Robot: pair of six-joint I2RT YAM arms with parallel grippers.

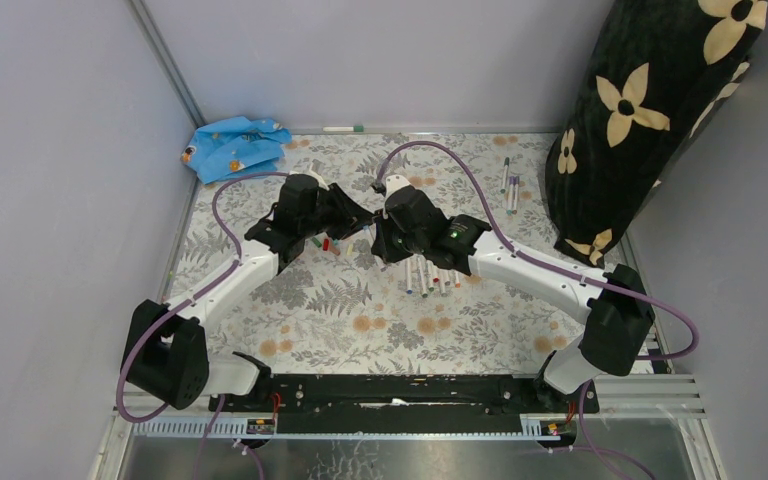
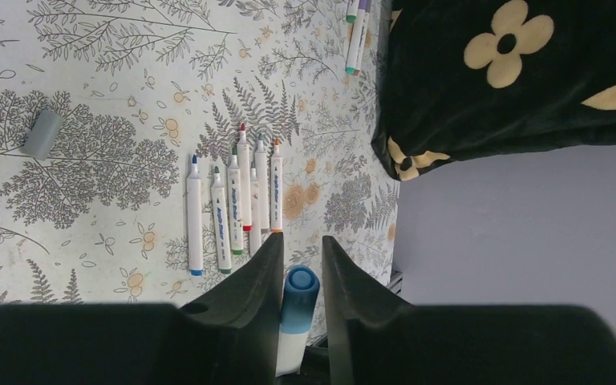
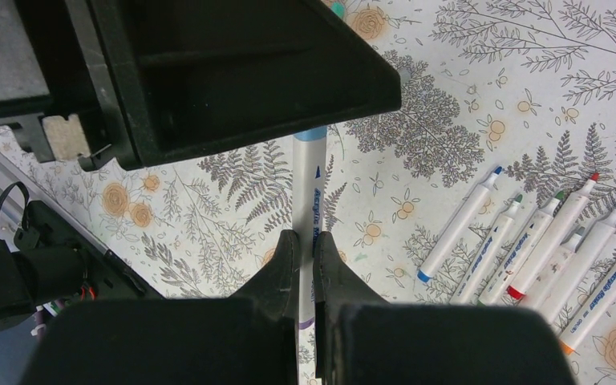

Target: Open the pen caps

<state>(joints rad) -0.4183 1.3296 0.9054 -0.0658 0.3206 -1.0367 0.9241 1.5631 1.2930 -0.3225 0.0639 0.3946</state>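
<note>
Right wrist: right hand (image 3: 306,241) is clamped on the pen (image 3: 311,180) barrel to brace it. Left hand (image 2: 301,238) straddles its blue cap (image 2: 299,293) for the pull; can't tell if it grips. Cap not yet off.

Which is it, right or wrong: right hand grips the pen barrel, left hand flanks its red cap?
Wrong: the cap is blue, not red, per the left wrist view. The right hand grips the pen barrel, the left hand flanks the cap.
</note>
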